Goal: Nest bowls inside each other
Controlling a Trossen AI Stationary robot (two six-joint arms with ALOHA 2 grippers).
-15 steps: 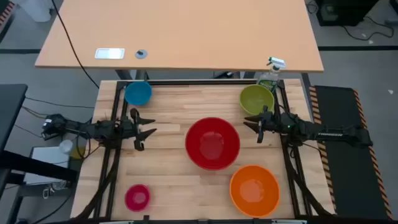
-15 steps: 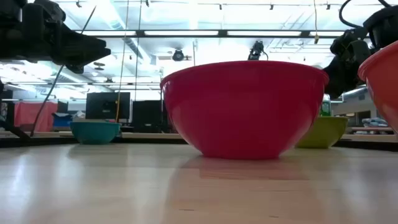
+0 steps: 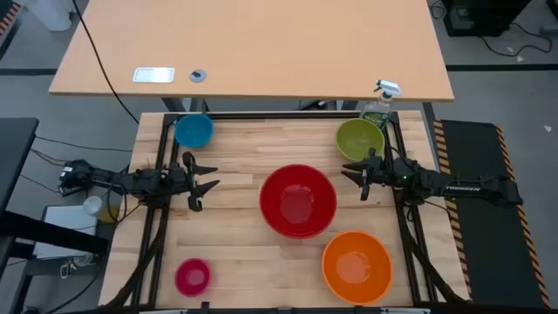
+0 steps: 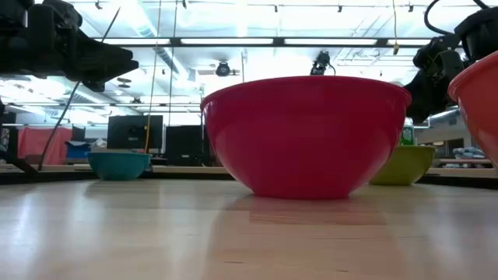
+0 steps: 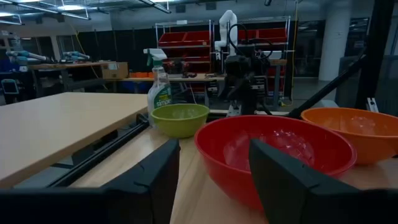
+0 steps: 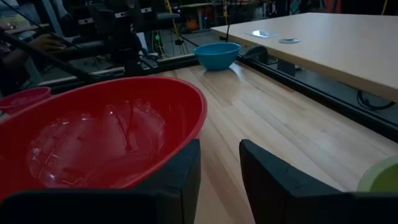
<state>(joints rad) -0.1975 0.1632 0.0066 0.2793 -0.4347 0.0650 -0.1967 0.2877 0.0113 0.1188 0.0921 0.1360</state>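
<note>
Five bowls sit apart on their bases on the wooden table. The red bowl (image 3: 298, 201) is in the middle, the orange one (image 3: 357, 266) near right, the lime green one (image 3: 360, 139) far right, the blue one (image 3: 193, 131) far left, and the pink one (image 3: 192, 276) near left. My left gripper (image 3: 212, 177) hovers open at the table's left, pointing level at the red bowl (image 5: 273, 155). My right gripper (image 3: 347, 173) hovers open at the right, between the green and red bowls, with nothing between its fingers (image 6: 180, 180).
A green spray bottle (image 3: 380, 105) stands just beyond the lime green bowl at the table's far right corner. A light wooden desk (image 3: 261, 52) lies past the far edge. Black frame rails (image 3: 157, 227) run along the table's left and right sides. Bare wood shows between the bowls.
</note>
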